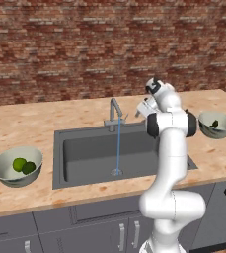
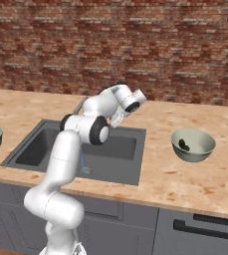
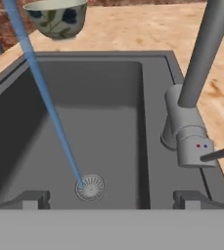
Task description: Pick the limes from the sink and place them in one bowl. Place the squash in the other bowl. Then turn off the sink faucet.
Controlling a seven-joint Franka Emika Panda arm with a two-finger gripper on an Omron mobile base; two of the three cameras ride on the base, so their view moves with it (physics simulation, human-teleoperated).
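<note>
Water runs in a thin blue stream [image 1: 118, 148] from the grey sink faucet [image 1: 114, 112] onto the drain [image 3: 90, 187] of the dark sink [image 1: 85, 153]; the basin holds no fruit. Two limes [image 1: 23, 165] lie in the left bowl [image 1: 6, 173]. The dark squash [image 1: 214, 123] lies in the right bowl [image 1: 225, 129], also seen as squash [image 2: 183, 145] in bowl [image 2: 200, 149]. My gripper [image 1: 139, 112] hangs open over the sink's back right, just right of the faucet. In the hand view the faucet body [image 3: 189, 132] and its side lever [image 3: 220, 154] sit right of my open gripper [image 3: 112, 200].
A brick wall [image 1: 85, 44] backs the wooden counter [image 1: 25, 123]. Grey cabinet fronts [image 1: 99, 232] run below the counter's front edge. The left bowl's patterned outside [image 3: 57, 19] shows at the far end of the sink in the hand view.
</note>
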